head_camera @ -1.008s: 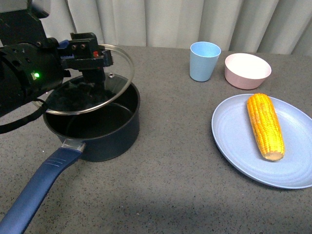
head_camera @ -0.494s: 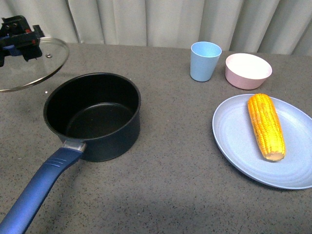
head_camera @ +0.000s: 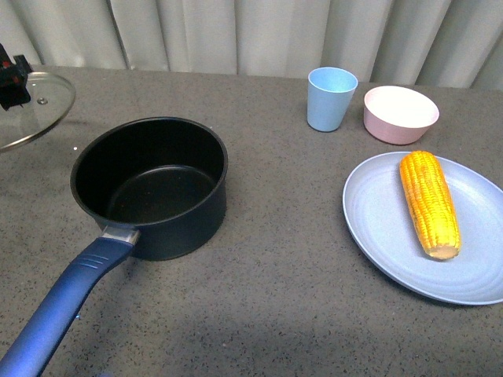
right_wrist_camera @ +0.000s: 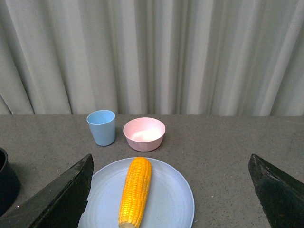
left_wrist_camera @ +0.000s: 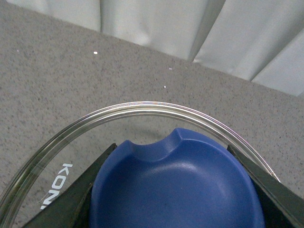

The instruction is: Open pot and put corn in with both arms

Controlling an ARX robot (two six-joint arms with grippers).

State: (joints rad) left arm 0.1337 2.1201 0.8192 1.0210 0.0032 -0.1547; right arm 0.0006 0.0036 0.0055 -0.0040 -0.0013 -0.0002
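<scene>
**A:** What's on the grey bench (head_camera: 267, 298)?

**B:** The pot (head_camera: 149, 184) sits open at the left of the front view. A blue plate (head_camera: 377, 228) is at the right, well apart from it.

**A:** Where's the glass lid (head_camera: 31, 118)?

**B:** At the upper left edge, tilted, off the pot.

**A:** And the corn (head_camera: 428, 203)?

**B:** Lying on the plate. The right jaws are wide open and hold nothing.

**A:** What could go wrong?

**B:** The left jaws squeeze the lid's blue knob (left_wrist_camera: 175, 190). It looks smooth, so the lid might slip and drop. The corn is round, so it might roll away when grabbed.
</scene>
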